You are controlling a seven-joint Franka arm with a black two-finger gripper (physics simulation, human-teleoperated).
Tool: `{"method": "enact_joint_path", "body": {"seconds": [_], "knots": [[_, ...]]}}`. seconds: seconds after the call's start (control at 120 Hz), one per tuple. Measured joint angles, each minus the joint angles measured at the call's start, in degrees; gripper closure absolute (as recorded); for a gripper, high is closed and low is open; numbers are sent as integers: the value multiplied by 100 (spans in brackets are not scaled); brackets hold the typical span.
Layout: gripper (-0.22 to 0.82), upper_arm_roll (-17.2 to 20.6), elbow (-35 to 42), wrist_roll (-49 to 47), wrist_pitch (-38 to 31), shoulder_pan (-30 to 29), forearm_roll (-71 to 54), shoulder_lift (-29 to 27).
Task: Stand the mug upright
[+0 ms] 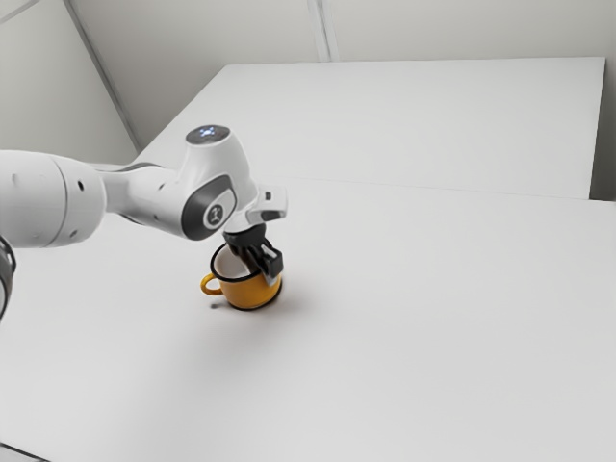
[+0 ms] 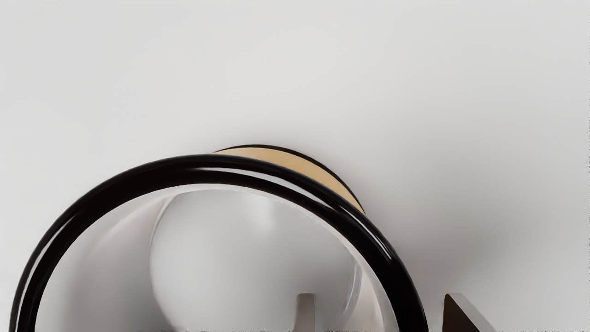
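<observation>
Spread to either side of the mug's wall, the gripper (image 1: 263, 269) points down just left of the middle in the exterior view. In the wrist view one finger (image 2: 305, 316) is inside the mug at the bottom edge of the frame, right of centre, and the other finger (image 2: 463, 316) is outside it, towards the lower right corner. The wall runs between them with a visible gap on each side, so nothing is pinched.

The mug (image 1: 252, 292) looks to be standing on its base, or very nearly, so I judge the turning to be done and the step in hand to be the release. The next move calls for opening a touch more if there is room, then lifting straight up along the wall. A sideways drift could catch the rim (image 2: 216, 168) and tip the mug over again. If the slight lean in the exterior view is real and not just the camera's angle, a light grip on the wall and a small correction should come first.

The mug is left of centre in the exterior view, on the pale table (image 1: 414, 327). It is orange-yellow outside and whitish inside, with a black rim and a black line around the base. Its opening faces up and its handle (image 1: 210, 285) sticks out towards the left of the frame, with a small dark shadow (image 1: 215, 306) below. In the wrist view the opening takes up the lower left and lower middle.
</observation>
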State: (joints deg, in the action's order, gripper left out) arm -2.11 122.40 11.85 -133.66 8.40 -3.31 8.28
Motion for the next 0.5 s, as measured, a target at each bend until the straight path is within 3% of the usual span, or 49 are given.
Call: {"method": "enact_joint_path", "body": {"seconds": [0.242,0.375,0.5], "knots": [[12,29,-172,3,105,-62,20,-337],[8,541,-1481,5,1024,-560,171,-223],[5,515,-2617,115,1891,-1135,525,-277]]}}
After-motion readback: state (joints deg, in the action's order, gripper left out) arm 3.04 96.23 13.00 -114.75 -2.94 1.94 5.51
